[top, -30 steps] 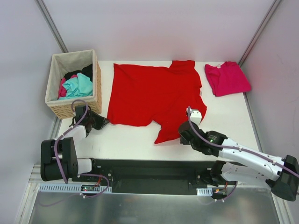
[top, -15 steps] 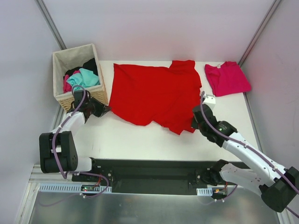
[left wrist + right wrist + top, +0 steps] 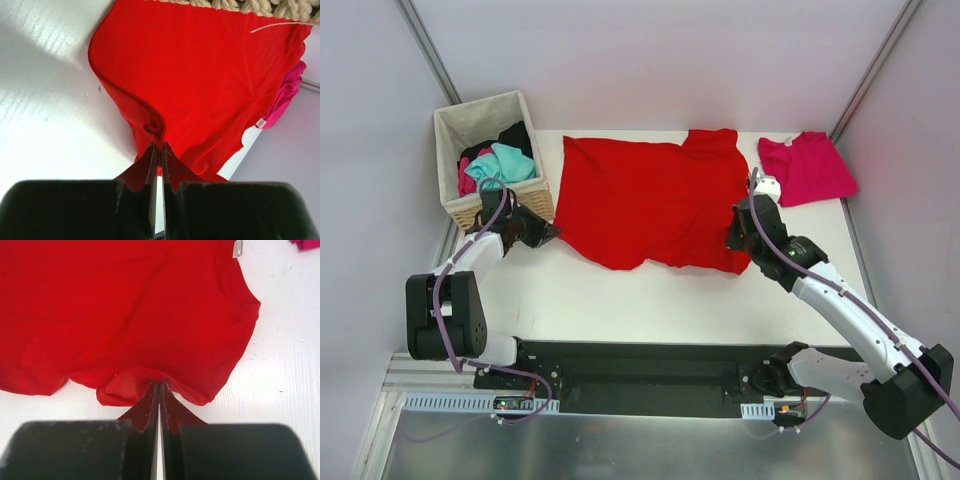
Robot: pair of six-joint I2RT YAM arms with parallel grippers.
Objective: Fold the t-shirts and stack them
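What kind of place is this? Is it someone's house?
Probably a robot lab booth, not a house: plain walls box in a white table, two robot arms are bolted at its edge, and a red t-shirt lies by a basket of clothes.

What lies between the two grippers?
The red t-shirt, its near edge pinched by the left gripper and right gripper; the top view shows it.
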